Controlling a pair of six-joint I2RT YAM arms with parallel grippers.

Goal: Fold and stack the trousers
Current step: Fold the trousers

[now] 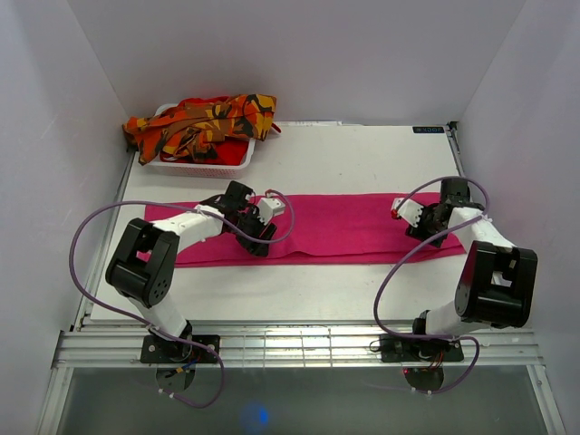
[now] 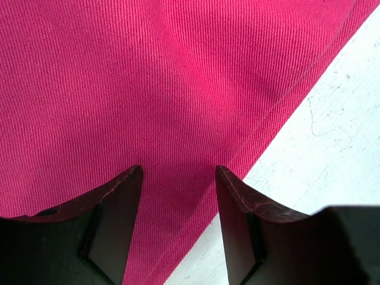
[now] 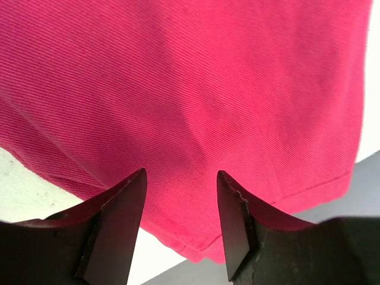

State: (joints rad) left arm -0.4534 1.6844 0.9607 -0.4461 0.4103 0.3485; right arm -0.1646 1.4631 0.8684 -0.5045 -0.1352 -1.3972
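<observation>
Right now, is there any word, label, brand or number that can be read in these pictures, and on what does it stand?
A dark label at the far right edge of the table: light characters, too small to read.
On the pink trousers, patterned trousers and basket: no text visible.
Both wrist views: none.

One pink trousers [image 1: 344, 227], one orange camouflage trousers [image 1: 208, 118], one white basket [image 1: 195, 169], two tools: left tool [image 2: 178, 178], right tool [image 3: 181, 178].
</observation>
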